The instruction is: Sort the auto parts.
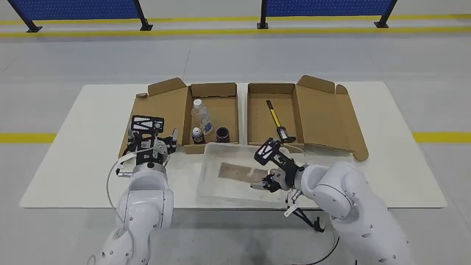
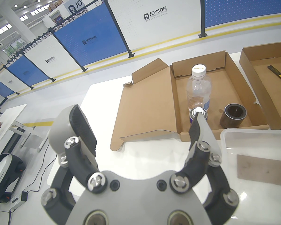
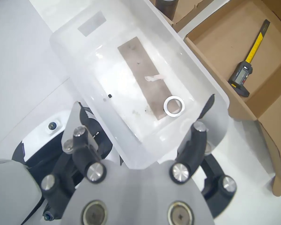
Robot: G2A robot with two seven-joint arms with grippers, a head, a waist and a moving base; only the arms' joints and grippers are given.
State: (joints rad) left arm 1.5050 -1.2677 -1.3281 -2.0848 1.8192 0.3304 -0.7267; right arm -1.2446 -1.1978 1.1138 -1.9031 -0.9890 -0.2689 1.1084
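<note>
I see my right pincer spread wide, empty, over the 3 o'clock end of the clear bin, metal ring lying inside there, left pincer open, empty, at its 9 o'clock

Sorting at my white worktop
My right pincer is at the end of the clear plastic bin, my left pincer beside the open brown cardboard box.

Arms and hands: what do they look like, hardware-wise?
Glossy white rounded shells on left arm and right arm. Left hand and right hand: grey metal plate, black linkages, silver screws, black ribbed pads. A thin black cable by the right arm.
</note>
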